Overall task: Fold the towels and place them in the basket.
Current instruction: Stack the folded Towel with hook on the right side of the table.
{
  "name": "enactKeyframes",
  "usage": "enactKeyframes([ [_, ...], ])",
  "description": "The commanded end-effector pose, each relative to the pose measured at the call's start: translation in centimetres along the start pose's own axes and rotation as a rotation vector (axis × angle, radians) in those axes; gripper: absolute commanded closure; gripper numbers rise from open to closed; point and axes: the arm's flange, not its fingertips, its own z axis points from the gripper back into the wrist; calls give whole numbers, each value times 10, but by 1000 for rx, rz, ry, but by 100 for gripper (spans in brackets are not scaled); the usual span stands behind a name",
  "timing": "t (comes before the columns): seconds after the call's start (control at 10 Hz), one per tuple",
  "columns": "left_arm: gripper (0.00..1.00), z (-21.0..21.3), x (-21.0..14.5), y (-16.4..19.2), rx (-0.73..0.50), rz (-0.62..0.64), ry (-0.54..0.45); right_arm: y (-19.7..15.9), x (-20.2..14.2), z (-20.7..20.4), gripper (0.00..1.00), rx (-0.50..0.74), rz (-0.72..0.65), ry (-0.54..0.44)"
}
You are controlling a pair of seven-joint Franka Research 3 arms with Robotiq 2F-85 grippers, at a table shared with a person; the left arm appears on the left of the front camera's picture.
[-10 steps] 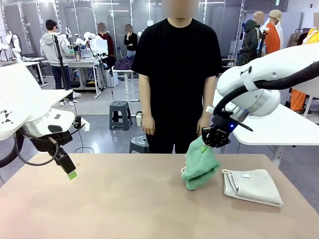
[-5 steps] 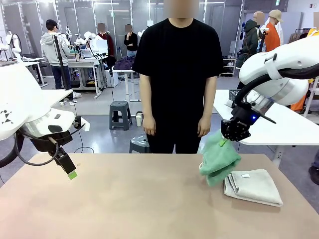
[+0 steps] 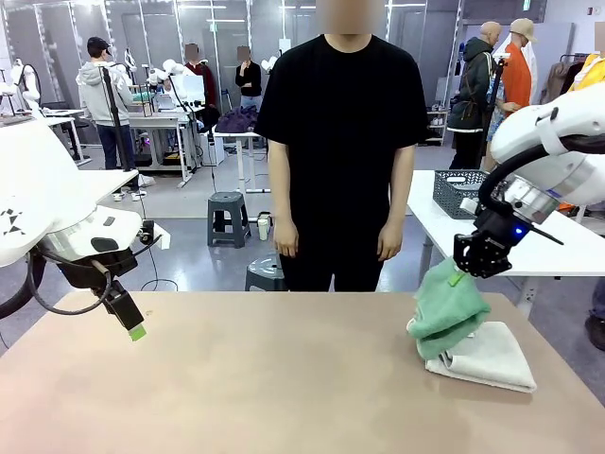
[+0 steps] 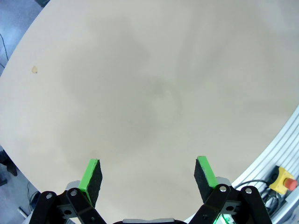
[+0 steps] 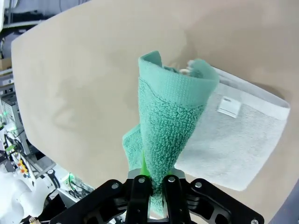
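Note:
A folded green towel [image 3: 448, 314] hangs from my right gripper [image 3: 463, 274], which is shut on its top edge above the table's right side. The green towel [image 5: 166, 126] droops over the left part of a folded cream-white towel [image 3: 492, 357] that lies flat on the table. The wrist view shows the cream-white towel [image 5: 233, 135] with its white label up. My left gripper [image 3: 135, 328] hovers open over the left of the table, its green pads [image 4: 91, 173] wide apart and nothing between them. A dark grey mesh basket [image 3: 458, 193] stands on the white side table at the right.
A person in a black shirt [image 3: 338, 123] stands at the far edge of the table [image 3: 265, 378], hands down. The white side table [image 3: 534, 246] is behind my right arm. A red button box [image 4: 284, 175] sits beyond the table's edge.
My right gripper has carried the green towel rightward, from the table's middle right to above the cream-white towel. The left arm has not moved.

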Motion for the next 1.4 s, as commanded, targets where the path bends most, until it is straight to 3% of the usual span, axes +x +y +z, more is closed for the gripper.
enactKeyframes([
  [0.0,0,1,2,1,13,7,7,-29,9,-9,93,-3,-4,21],
  [0.2,0,1,2,1,13,7,7,-64,8,-22,93,-43,127,51],
  [0.4,0,1,2,1,13,7,7,-80,6,-37,93,-158,136,83],
  [0.5,0,1,2,1,13,7,7,-81,3,-41,84,-193,140,90],
  [0.6,0,1,2,1,13,7,7,-80,0,-39,50,-206,141,91],
  [0.7,0,1,2,1,13,7,7,-78,-3,-36,39,-218,143,91],
  [0.8,0,1,2,1,13,7,7,-72,-10,-28,5,-237,156,72],
  [0.9,0,1,2,1,13,7,7,-66,-13,-23,0,-247,170,55],
  [1.1,0,1,2,1,13,7,7,-43,-23,-3,0,-308,235,-17],
  [1.2,0,1,2,1,13,7,7,-29,-28,5,6,-303,276,-42],
  [1.3,0,1,2,1,13,7,7,-14,-34,9,0,-310,322,-48],
])
